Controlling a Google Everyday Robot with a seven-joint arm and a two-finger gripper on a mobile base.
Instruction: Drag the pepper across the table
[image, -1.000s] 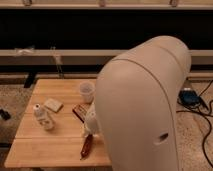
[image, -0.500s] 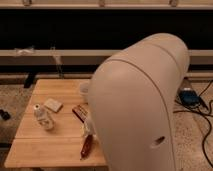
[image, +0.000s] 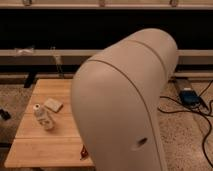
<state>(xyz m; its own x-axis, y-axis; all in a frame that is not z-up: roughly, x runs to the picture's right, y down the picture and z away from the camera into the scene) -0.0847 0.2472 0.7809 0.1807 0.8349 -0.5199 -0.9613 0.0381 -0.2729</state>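
Item, the table (image: 35, 145): light plank top, lower left of the frame, its right part covered by the arm's pale housing (image: 125, 100), which filled the centre and ran to the bottom edge. Item, the pepper (image: 83, 151): I made out only a small dark-red sliver low on the table, at its near edge and touching the housing's left outline; the rest lay hidden behind that housing, so I could not give its full lie. Item, the gripper: hidden from me behind the housing, so I could not tell whether it was apart, together or clamped on anything, nor how it stood against the pepper. Item, a small clear bottle (image: 42, 116): upright, left of the table's middle, well left of the red sliver. Item, a pale flat block (image: 53, 104): just beside the bottle, toward the upper right of it. Item, a dark box with cables (image: 189, 96): on the speckled floor, right of the frame.
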